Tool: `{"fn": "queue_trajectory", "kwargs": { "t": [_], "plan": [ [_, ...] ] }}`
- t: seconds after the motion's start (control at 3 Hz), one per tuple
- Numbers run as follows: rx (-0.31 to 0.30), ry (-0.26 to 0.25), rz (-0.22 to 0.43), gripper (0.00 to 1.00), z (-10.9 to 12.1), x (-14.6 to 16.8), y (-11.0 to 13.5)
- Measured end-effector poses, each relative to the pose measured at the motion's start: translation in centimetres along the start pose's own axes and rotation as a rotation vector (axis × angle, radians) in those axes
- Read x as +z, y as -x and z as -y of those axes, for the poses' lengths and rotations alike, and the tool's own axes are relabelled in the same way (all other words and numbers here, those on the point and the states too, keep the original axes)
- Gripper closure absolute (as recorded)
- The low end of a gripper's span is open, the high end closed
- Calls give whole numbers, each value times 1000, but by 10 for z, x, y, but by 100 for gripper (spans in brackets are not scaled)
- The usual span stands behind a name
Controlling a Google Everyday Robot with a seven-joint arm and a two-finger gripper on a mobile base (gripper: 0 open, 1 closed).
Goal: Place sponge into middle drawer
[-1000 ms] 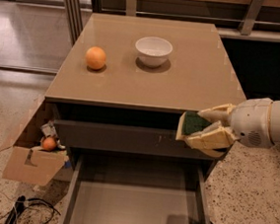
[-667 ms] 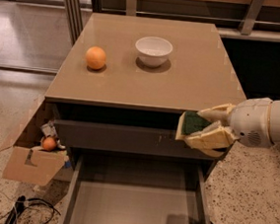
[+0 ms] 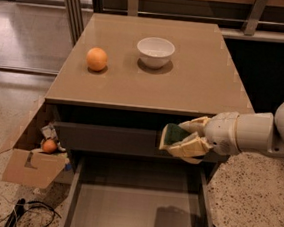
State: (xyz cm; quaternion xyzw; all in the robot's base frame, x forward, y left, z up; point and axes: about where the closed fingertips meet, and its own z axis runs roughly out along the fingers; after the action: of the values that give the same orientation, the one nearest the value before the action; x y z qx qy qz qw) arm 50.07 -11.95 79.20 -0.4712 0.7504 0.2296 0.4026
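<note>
My gripper [image 3: 180,138] comes in from the right on a white arm and is shut on the sponge [image 3: 172,134], whose dark green top and yellow edge show between the pale fingers [image 3: 189,146]. It hangs in front of the cabinet's dark upper front, above the open middle drawer [image 3: 122,209]. The drawer is pulled out at the bottom of the view, with a plain grey floor and thin dark side walls. The gripper's shadow falls on the drawer floor.
A white bowl [image 3: 155,51] and an orange fruit [image 3: 96,59] sit on the tan cabinet top [image 3: 205,86]. A cardboard box [image 3: 32,162] with clutter stands on the floor at the left, with cables [image 3: 26,215] beside it.
My gripper has moved to the left with the sponge, further over the open drawer.
</note>
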Motion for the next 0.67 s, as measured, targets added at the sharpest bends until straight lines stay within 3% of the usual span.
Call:
{"fn": "queue_trajectory", "kwargs": {
  "t": [0.33,0.67],
  "plan": [
    [50,14,13,100,10,38,-34],
    [50,14,13,100,10,38,-34]
  ]
}}
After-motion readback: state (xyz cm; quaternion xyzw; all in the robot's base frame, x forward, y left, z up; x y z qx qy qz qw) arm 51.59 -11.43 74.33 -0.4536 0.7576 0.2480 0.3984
